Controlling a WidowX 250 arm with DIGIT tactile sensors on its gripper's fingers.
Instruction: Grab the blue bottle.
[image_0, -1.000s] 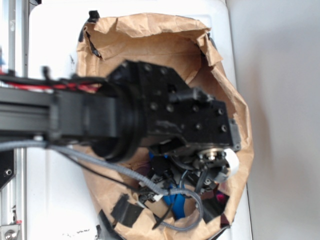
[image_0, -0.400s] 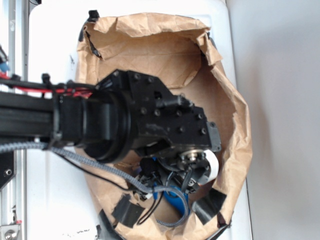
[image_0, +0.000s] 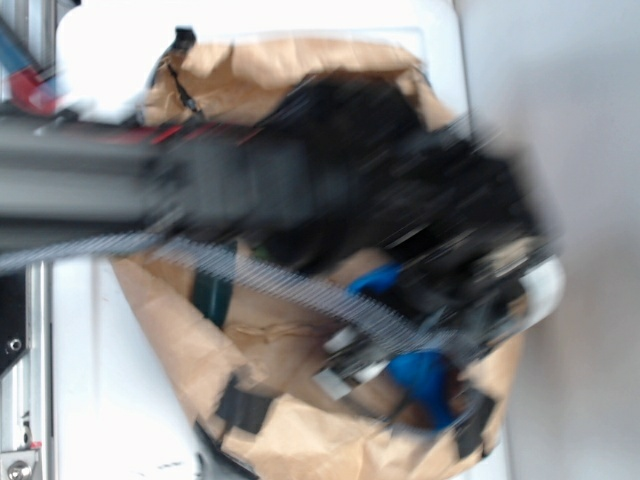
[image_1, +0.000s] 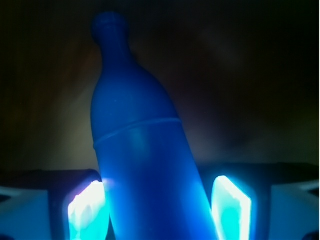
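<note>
Wrist cam is super dark, but the blue bottle (image_1: 145, 155) fills it: smooth plastic, fat cylindrical body with a thin raised ring around it, narrowing to a slim neck with a rounded knob on top, tilted left. It sits right between the two gripper (image_1: 159, 210) fingers (image_1: 86, 210), which glow pale blue on either side and look clamped against its body, though the gloom makes contact hard to confirm. The exterior shot is a smear: black arm (image_0: 330, 190) over a crinkled brown paper bag (image_0: 260, 350), blue showing near the bag's lower right edge.
</note>
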